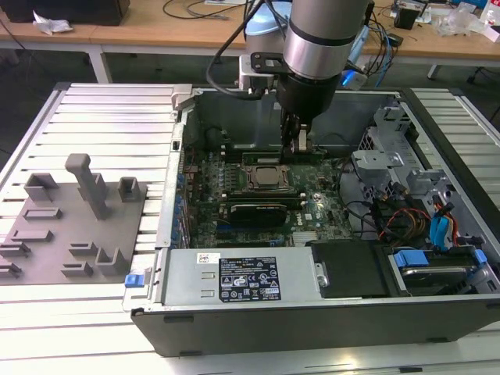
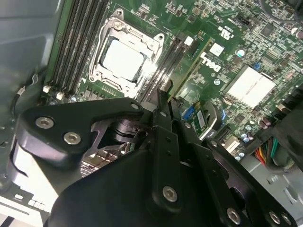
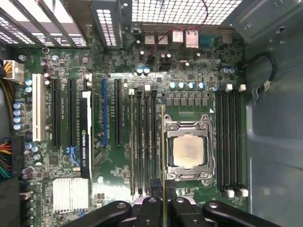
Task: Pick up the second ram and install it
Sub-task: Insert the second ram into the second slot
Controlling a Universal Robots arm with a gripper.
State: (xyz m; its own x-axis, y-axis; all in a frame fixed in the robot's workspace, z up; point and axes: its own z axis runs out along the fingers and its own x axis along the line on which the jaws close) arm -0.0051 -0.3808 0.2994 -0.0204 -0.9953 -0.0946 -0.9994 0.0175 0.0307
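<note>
- One thin green circuit-board RAM stick (image 3: 163, 156) sits edge-on between the black gripper (image 3: 164, 204) fingers, which are clamped on its near end.
- Long axis runs parallel to the long black memory slots (image 3: 142, 142), straight out from the gripper, just beside the silver CPU socket (image 3: 188, 150).
- Second wrist view: stick (image 2: 191, 66) is above the slot bank, seating not judgeable.
- Exterior view: gripper (image 1: 300, 144) is low inside the open grey computer case (image 1: 328, 316).

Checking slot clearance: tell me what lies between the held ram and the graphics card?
In the first wrist view, black memory slots and blue and black expansion slots lie between the ram and the graphics card.
</note>
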